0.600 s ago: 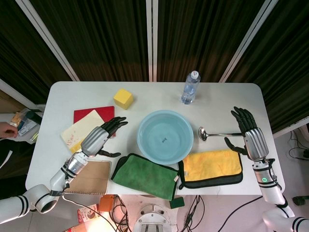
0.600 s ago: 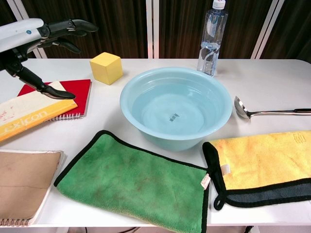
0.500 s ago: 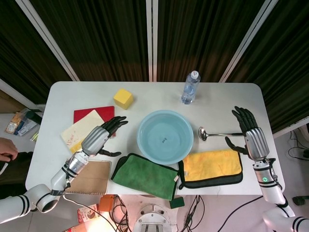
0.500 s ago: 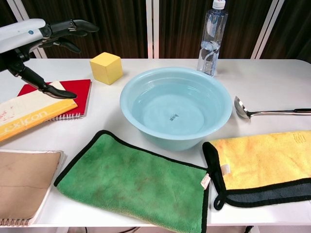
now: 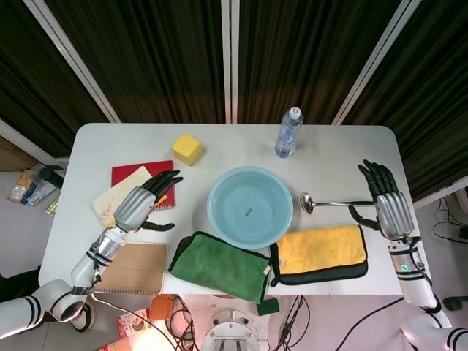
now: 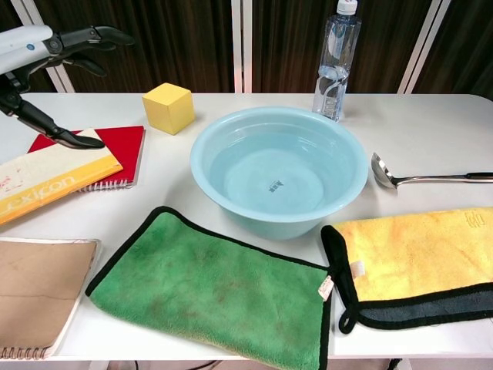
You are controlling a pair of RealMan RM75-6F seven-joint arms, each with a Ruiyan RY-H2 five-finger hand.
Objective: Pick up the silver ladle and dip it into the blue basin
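Leftmost, the left hand (image 5: 140, 205) hovers with its fingers (image 6: 98, 35) spread wide and holding nothing; under the fingertips lie a yellow-edged book (image 6: 48, 183) and the red notebook (image 5: 139, 174) beneath it. A brown notebook (image 5: 137, 268) lies back toward the wrist, and a yellow cube (image 5: 186, 149) sits beyond the fingertips. Further right come the green cloth (image 5: 219, 265) and the blue basin (image 5: 250, 206), with a water bottle (image 5: 288, 132) behind the basin. The silver ladle (image 5: 333, 202) rests flat on the table (image 5: 110, 142), its bowl just beside the basin's right rim and its handle running toward the right hand (image 5: 387, 205). That hand's fingers (image 5: 379, 175) are apart and empty, with the handle end lying on the table well below them. A yellow cloth (image 5: 322, 251) lies just on the thumb side of that hand.
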